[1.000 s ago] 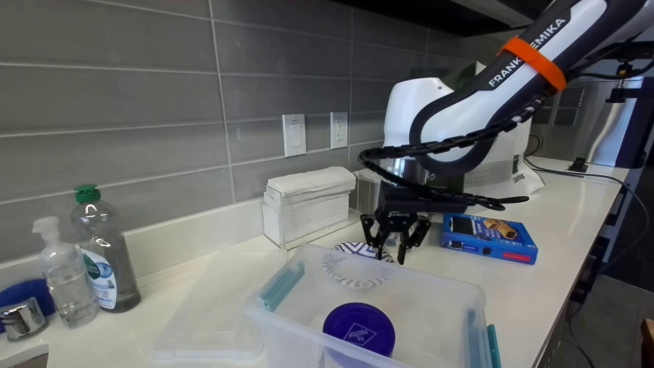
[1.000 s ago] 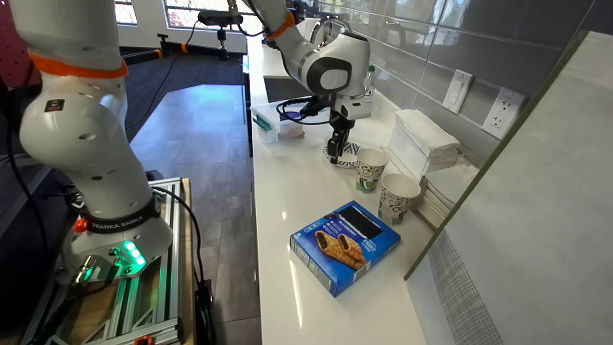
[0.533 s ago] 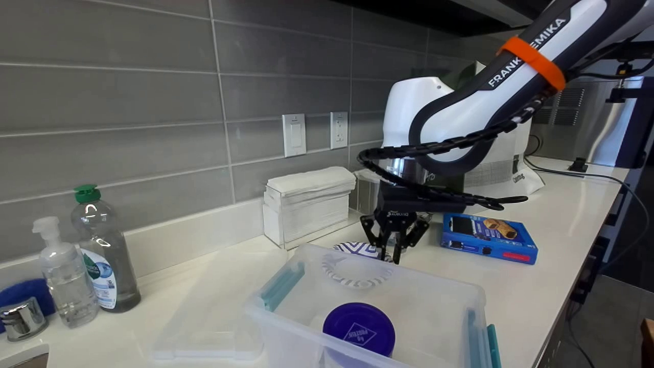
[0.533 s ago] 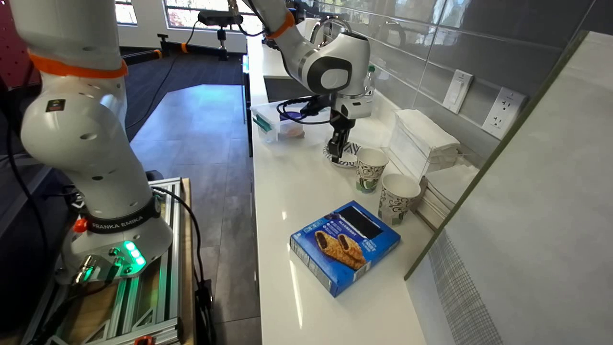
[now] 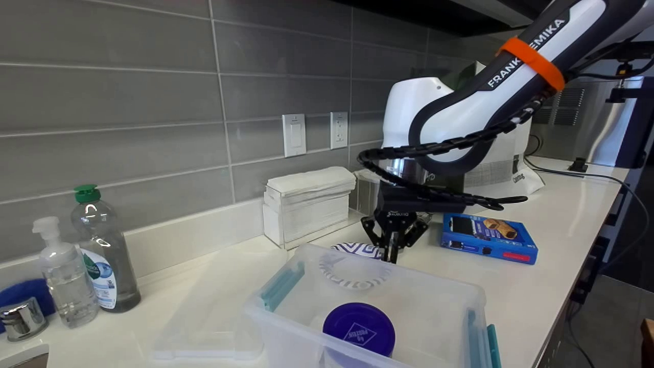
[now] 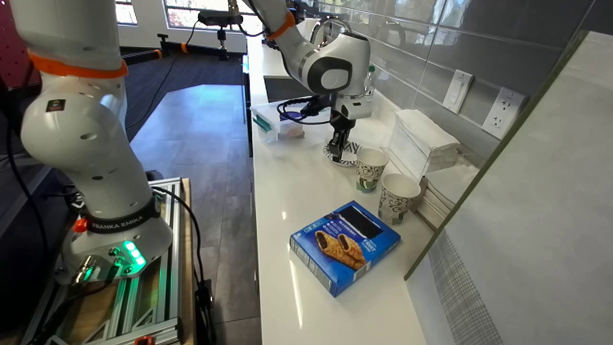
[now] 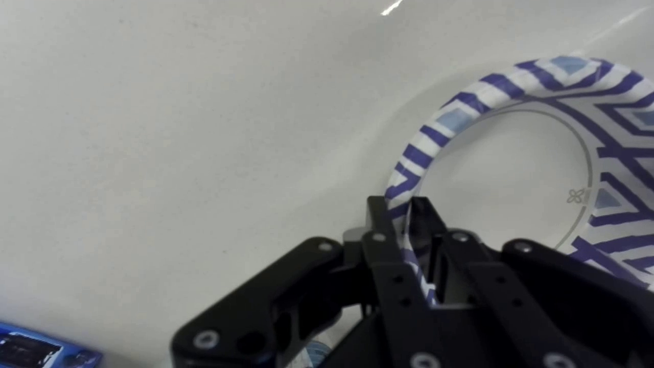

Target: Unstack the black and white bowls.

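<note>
The black and white bowls (image 7: 623, 194) show as one shallow round shape with a zigzag pattern, dark bluish in the wrist view. They lie on the white counter in both exterior views (image 5: 352, 249) (image 6: 352, 147). Only one rim is clear, so I cannot tell the two bowls apart. My gripper (image 7: 399, 202) points down at the rim, also in both exterior views (image 5: 390, 258) (image 6: 336, 158). One finger is outside the rim and one inside, with the rim between them but not yet pinched. Whether one rim or both are between them cannot be told.
Two patterned paper cups (image 6: 372, 167) (image 6: 398, 199) stand close beside the bowls. A blue snack box (image 6: 345, 244) lies nearby. A clear bin (image 5: 434, 306) with a blue-lidded jar (image 5: 359, 329) stands on the other side. A napkin holder (image 5: 311, 207) is by the wall.
My gripper's fingers have partly closed around the bowl rim. The bowl has shifted very slightly. The arm has hardly moved.
</note>
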Available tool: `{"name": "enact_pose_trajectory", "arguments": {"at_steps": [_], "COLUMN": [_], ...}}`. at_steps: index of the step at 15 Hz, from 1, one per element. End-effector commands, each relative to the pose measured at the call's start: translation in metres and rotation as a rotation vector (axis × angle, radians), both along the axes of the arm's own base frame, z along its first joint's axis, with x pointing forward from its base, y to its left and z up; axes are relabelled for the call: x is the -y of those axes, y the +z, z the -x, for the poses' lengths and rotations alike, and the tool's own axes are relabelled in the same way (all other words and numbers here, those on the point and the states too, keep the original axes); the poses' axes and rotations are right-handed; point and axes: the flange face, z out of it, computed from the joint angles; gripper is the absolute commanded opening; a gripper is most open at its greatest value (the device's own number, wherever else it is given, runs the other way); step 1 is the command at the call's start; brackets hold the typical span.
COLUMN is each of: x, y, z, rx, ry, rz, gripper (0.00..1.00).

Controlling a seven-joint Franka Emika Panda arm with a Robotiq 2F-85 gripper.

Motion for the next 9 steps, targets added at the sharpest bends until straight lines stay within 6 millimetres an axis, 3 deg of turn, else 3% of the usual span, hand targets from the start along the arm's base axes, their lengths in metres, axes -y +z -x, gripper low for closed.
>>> {"name": "enact_pose_trajectory", "arguments": {"at_steps": [1,9], "x": [-0.0024,-0.0031], "y": [-0.0011,0.0023], "z": [-0.0024,-0.0006], "rx": [0.008,0.013], "ry": [-0.006,-0.002], "rz": [0.010,0.010], "gripper": [0.16,0.10]}}
